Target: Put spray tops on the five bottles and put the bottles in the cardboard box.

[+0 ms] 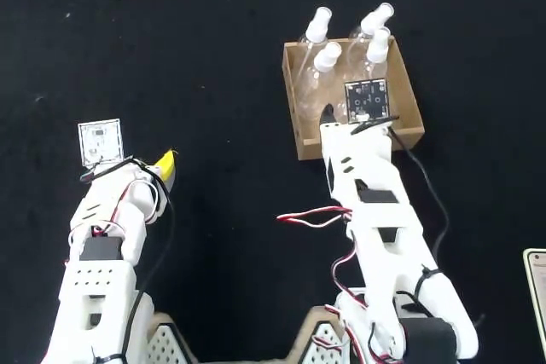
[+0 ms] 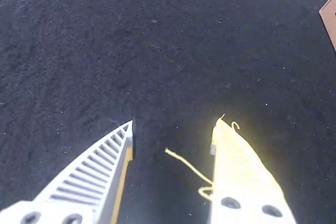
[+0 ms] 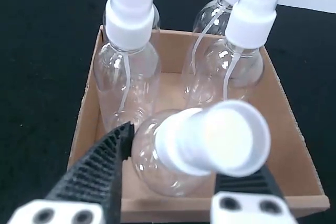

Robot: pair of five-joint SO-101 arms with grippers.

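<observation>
The cardboard box (image 1: 408,117) stands at the back right of the black table. Several clear bottles with white spray tops stand in it, such as the bottle at the back left (image 1: 314,36) and the one at the back right (image 1: 374,23). My right gripper (image 1: 341,121) is over the box's near side. In the right wrist view it (image 3: 173,156) is shut on a tilted bottle (image 3: 157,166) whose spray top (image 3: 212,137) points at the camera, low inside the box (image 3: 294,145). My left gripper (image 2: 175,124) is open over bare cloth, nothing between its fingers, and it sits at the left (image 1: 162,168).
Red and white wires (image 1: 311,215) loop out from the right arm. A pale card (image 1: 537,296) lies at the table's right edge. A corner of the box (image 2: 329,17) shows in the left wrist view. Black cloth stretches between the arms and to the left.
</observation>
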